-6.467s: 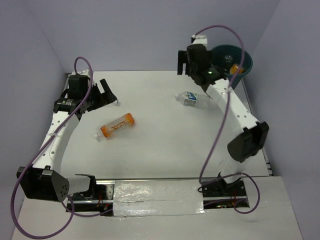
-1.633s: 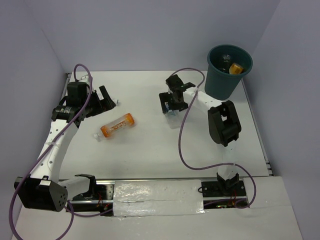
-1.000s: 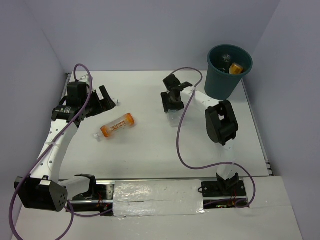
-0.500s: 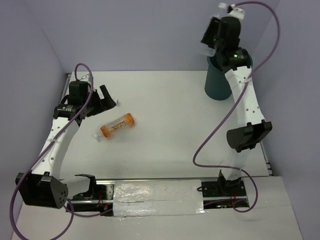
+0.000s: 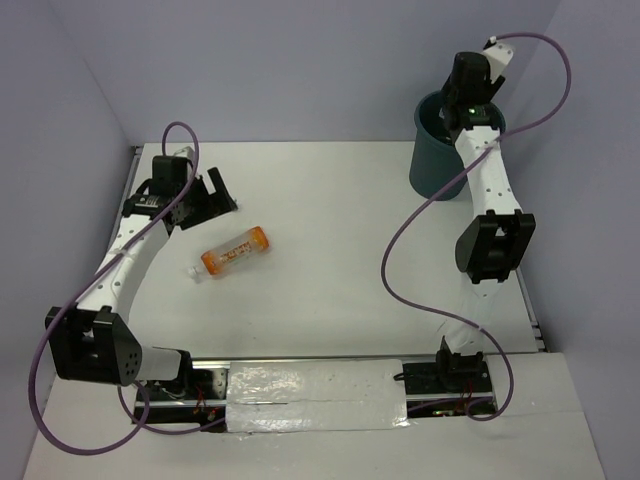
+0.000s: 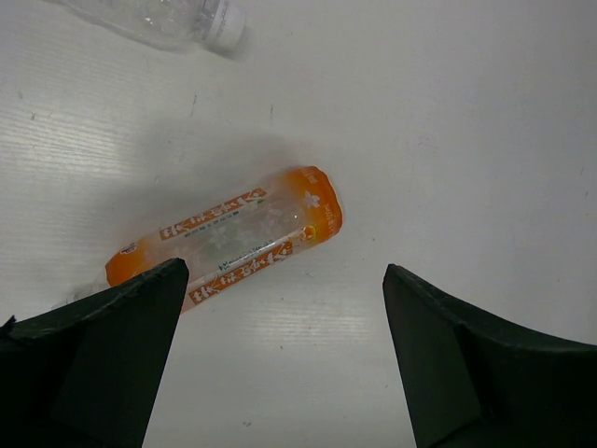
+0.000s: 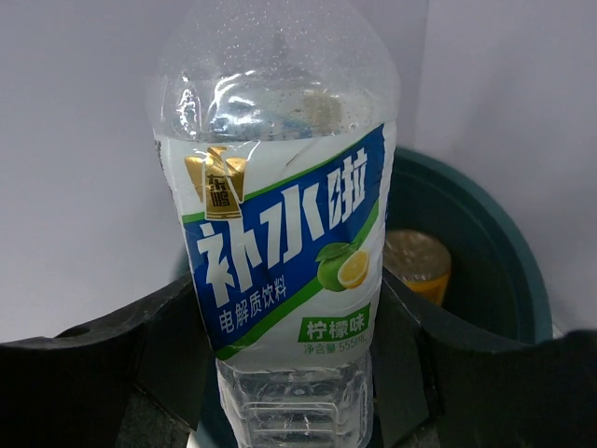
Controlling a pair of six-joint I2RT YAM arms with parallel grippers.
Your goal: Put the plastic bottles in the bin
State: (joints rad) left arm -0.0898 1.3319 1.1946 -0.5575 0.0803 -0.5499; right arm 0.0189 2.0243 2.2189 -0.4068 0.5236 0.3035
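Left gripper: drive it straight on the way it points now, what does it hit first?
Likely the orange bottle lying on the table, straight ahead of the open left gripper. Depth is unclear: it might instead touch bare table just beside the bottle's base.

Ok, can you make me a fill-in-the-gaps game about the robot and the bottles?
1. The right fingers hold a clear blue-label bottle above the teal ___.
2. The left fingers stand wide ___.
3. The labelled bottle lying on the table is coloured ___.
Missing words: bin, open, orange.
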